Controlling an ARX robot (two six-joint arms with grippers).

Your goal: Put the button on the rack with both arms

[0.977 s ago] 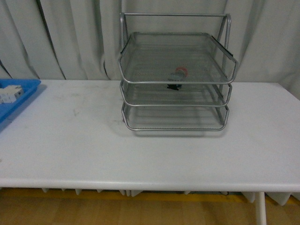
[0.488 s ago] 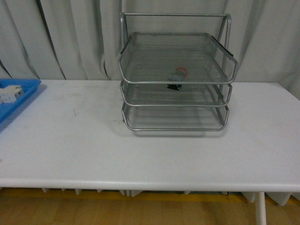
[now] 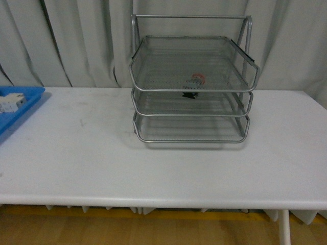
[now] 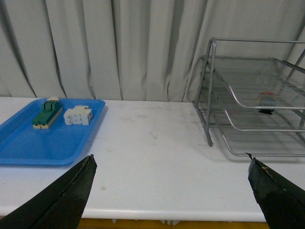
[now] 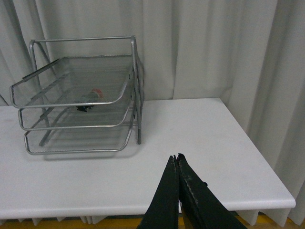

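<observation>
Pale pleated curtains (image 3: 76, 46) hang behind a long white table (image 3: 163, 163), with yellowish floor (image 3: 153, 229) below its front edge. The rack (image 3: 191, 81) stands at the table's back middle. A blue tray (image 4: 47, 138) at the left end holds a green-and-cream block (image 4: 46, 113) and white block (image 4: 78, 115). The button (image 3: 194, 81) lies in the rack, seemingly its top tier. The left gripper (image 4: 171, 191) is spread wide; the right gripper (image 5: 177, 164) is pressed together, empty.

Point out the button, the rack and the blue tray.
button (image 3: 195, 80): front view, on its red cap, seen through the mesh.
rack (image 3: 191, 90): front view, on the top tier's front rim.
blue tray (image 4: 52, 145): left wrist view, on its bare floor.
</observation>
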